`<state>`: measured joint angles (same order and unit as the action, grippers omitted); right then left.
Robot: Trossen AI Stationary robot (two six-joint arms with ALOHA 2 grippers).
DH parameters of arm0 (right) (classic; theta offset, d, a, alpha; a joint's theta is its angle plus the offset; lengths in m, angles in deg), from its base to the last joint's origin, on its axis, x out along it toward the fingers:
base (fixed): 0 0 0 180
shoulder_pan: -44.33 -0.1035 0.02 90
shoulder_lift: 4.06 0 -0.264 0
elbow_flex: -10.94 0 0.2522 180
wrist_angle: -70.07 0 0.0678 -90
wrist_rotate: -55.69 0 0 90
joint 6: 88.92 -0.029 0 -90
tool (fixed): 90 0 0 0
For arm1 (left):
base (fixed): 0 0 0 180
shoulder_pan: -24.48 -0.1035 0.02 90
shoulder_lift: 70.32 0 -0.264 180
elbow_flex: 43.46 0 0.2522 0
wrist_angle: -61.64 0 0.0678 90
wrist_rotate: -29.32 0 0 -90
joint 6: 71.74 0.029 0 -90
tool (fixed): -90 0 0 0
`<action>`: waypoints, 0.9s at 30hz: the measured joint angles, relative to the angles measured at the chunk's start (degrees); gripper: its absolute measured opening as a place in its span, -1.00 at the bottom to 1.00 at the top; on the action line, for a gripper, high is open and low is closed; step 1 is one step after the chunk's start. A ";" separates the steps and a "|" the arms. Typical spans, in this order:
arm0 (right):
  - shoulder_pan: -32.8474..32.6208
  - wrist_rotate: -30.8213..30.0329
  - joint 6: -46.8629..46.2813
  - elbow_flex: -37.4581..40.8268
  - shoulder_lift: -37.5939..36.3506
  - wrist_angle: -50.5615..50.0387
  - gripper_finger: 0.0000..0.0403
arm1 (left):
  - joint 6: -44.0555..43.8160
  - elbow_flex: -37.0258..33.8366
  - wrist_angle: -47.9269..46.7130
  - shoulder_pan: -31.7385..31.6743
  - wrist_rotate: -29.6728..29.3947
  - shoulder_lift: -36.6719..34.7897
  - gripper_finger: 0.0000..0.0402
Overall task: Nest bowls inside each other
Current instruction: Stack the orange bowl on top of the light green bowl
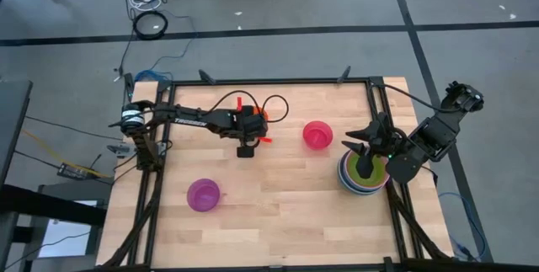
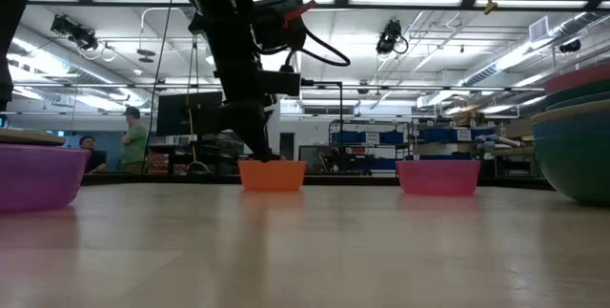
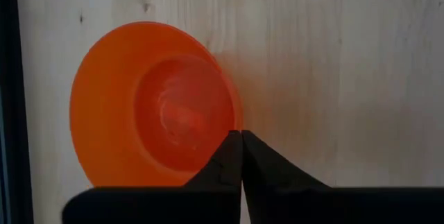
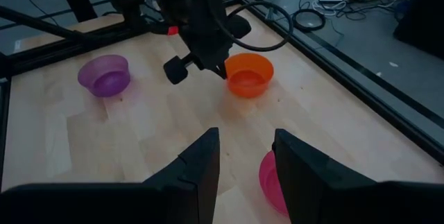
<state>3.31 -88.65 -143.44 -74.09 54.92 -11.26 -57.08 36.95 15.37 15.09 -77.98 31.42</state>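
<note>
An orange bowl (image 3: 156,113) stands upright on its base on the wooden table (image 1: 278,205), toward the far middle, and my left gripper (image 3: 241,144) is shut on its rim. A pink bowl (image 1: 317,135) stands to its right, and a purple bowl (image 1: 203,194) stands near the left front. At the right edge is a stack of nested bowls (image 1: 364,179). My right gripper (image 4: 246,158) hangs open above that stack with nothing between its fingers. My left gripper pinches the orange bowl's rim (image 3: 238,121) on the side toward the table's front edge, one finger inside the bowl and one outside. The fingers (image 2: 267,154) slant down onto it from the left. The bowl sits level with its base on the table.
Black frame rails (image 1: 379,120) run along the table's left, far and right sides. Bare wood lies between the purple bowl and the stack. In the low view people stand in the room far behind the table (image 2: 133,141).
</note>
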 joint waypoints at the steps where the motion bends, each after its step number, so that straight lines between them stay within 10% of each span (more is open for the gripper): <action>1: 0.00 0.00 0.00 0.00 0.00 0.02 -0.37 | 0.00 0.00 0.00 0.00 0.00 0.00 -0.95; 15: 0.02 0.00 0.02 0.00 0.00 0.00 -0.37 | -1.52 2.85 -1.52 0.04 1.57 -0.11 -0.41; 27: 0.02 -0.03 0.07 0.02 0.00 0.00 -0.37 | -2.18 0.59 -0.12 -0.78 1.72 -0.07 -0.37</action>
<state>3.33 -88.68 -143.37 -74.07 54.92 -11.26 -59.26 37.54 15.25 14.31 -76.26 31.35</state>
